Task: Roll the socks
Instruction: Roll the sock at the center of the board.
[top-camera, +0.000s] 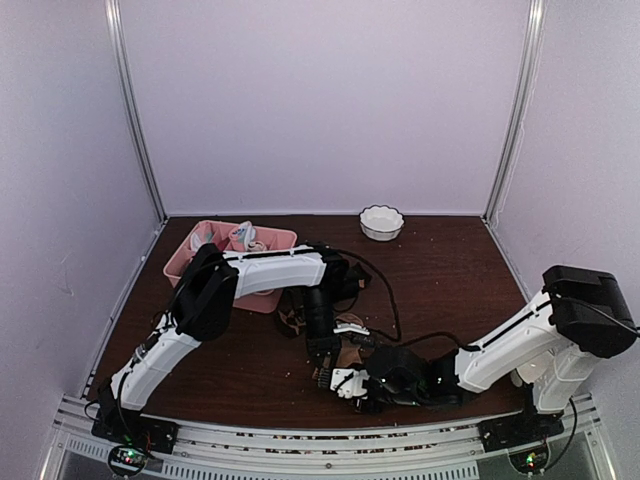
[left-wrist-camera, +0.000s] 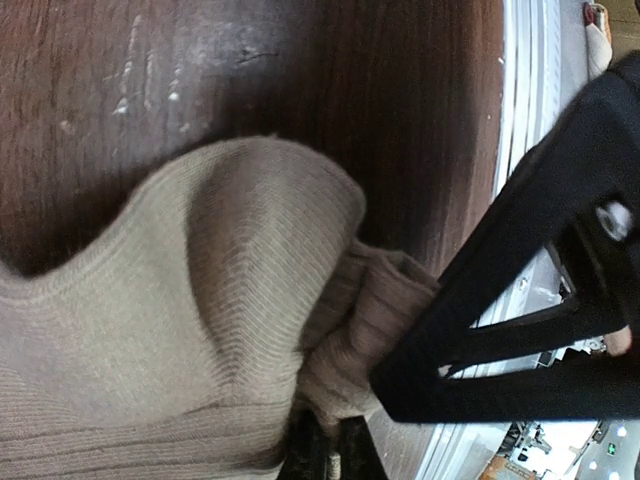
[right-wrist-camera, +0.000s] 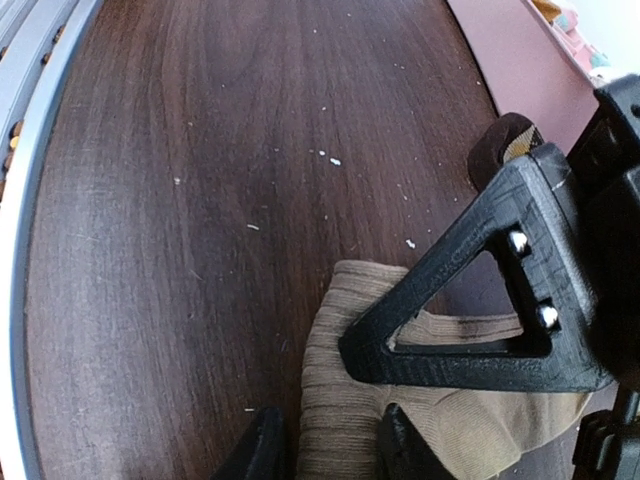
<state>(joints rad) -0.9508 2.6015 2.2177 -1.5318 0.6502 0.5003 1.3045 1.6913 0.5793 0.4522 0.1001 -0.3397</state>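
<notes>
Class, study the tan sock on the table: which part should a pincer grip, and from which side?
Probably the ribbed cuff of the tan sock, at a slant from above, one finger either side. It lies flat on the table, its ribbing thick enough to pinch; the rest is bunched.

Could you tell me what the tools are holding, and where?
The left tool pinches a fold of the tan sock; the right tool straddles its ribbed cuff, grip uncertain.

sock (left-wrist-camera: 200, 330): tan, ribbed | other sock (right-wrist-camera: 500, 145): dark brown, perhaps tan-patterned | tray (top-camera: 180, 260): pink
</notes>
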